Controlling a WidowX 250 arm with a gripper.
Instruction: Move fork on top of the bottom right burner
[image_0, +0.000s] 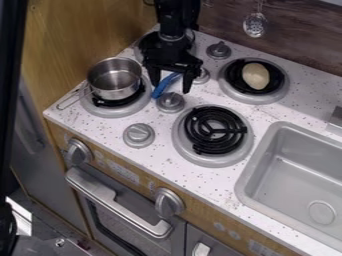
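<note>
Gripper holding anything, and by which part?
Nothing held: the black two-finger gripper is open, its fingers spread wider than the slim blue fork seen between them.

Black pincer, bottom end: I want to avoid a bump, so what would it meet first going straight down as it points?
Likely the blue fork, seen between the open fingers of the pincer, or else the grey knob just below; its height is unclear.

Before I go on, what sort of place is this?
It looks like a toy or play kitchen: there are burners, one with a metal pot on it, a gray sink to the right, and an oven door handle along the front.
</note>
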